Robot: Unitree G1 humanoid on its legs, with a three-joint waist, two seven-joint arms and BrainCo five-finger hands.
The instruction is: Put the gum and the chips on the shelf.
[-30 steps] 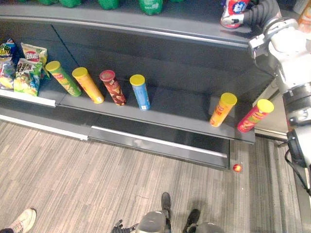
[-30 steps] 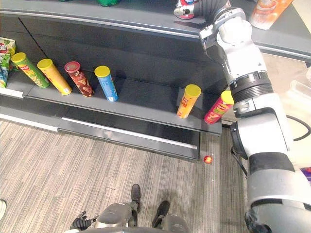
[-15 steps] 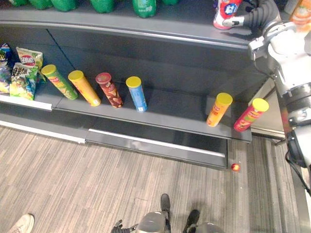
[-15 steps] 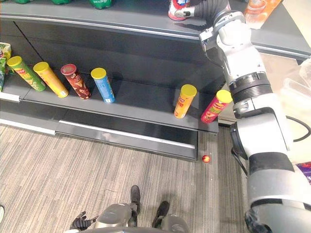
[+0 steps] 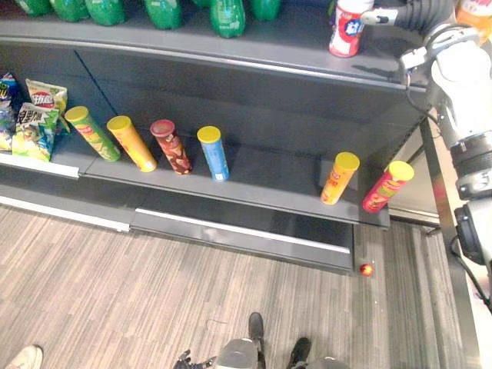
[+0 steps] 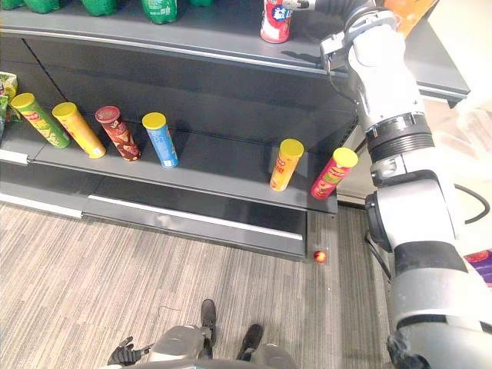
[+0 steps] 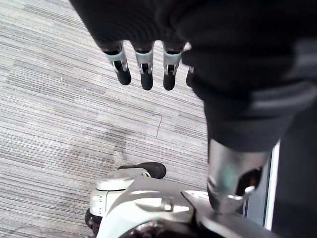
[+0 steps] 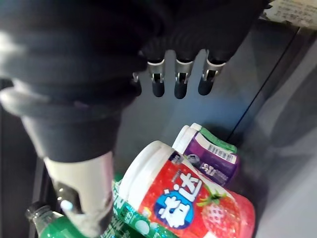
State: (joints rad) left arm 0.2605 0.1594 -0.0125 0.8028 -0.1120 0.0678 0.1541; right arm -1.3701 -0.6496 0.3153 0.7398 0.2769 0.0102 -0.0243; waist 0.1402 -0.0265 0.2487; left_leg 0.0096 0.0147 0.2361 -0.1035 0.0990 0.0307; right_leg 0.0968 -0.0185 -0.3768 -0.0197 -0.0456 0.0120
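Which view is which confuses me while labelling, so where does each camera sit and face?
Left eye view: on the head, looking down at the lower shelf of chip cans; right arm stretched above it.
Right eye view: beside it, same scene, more of that arm.
Left wrist view: along the open left robot hand, down at the floor.
Right wrist view: along the open right robot hand, at the gum jar.
Shared: eye views and right wrist view show the gum jar.

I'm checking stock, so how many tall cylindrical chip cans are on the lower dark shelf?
6. Four stand in a row toward the left: green can, yellow can, maroon can, blue can. Two stand near the right end: orange can, red can. None seems hidden.
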